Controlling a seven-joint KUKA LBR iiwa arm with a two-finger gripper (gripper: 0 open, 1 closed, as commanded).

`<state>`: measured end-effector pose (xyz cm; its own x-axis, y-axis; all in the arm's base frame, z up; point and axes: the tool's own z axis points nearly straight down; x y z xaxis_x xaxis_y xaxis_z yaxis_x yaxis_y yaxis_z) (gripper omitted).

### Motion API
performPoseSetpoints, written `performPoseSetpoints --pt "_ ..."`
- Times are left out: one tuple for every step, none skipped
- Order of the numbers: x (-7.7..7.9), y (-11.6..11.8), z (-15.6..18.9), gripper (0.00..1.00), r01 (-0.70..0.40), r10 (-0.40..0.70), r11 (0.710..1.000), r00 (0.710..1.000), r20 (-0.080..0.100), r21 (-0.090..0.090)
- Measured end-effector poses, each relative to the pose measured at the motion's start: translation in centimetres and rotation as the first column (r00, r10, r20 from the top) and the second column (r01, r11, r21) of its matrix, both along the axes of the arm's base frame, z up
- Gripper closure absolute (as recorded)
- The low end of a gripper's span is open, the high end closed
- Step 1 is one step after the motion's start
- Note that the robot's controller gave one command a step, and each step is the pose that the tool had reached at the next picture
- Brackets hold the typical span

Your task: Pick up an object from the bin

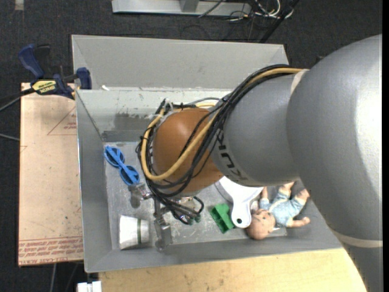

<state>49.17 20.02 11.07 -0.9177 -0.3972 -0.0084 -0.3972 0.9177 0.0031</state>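
Arm [316, 132] reaches in from the right; its orange cover [176, 145] hides the middle of the bin [91, 163]. Pincer [160, 229] sits low at the view's lower left, just beside a white cup [131, 231] (open or closed cannot be told). Doll [279, 213] partly covered.

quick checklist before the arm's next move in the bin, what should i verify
1. Tool is down inside the bin, in its front-left part: ok.
2. Nearest thing is known, a white cup just left of the tool: ok.
3. Tool touches the white cup: cannot tell.
4. Tool already holds something: cannot tell.
5. Blue glasses lie apart from the tool, toward the back left: ok.
6. Green block, white paddle and doll lie off to the tool's right, out of its way: ok.
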Motion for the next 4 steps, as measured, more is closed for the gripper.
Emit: performPoseSetpoints --pt "-0.5 1.5 -1.3 0.0 -0.095 0.095 0.996 0.996 0.001 0.0" --pt "0.1 2.6 -2.5 0.0 -0.02 0.02 1.0 1.0 0.007 0.003" --pt "0.5 3.7 -4.0 1.0 -0.273 0.273 0.962 0.962 0.005 0.001" --pt "0.5 3.7 -4.0 1.0 -0.273 0.273 0.962 0.962 0.005 0.001"
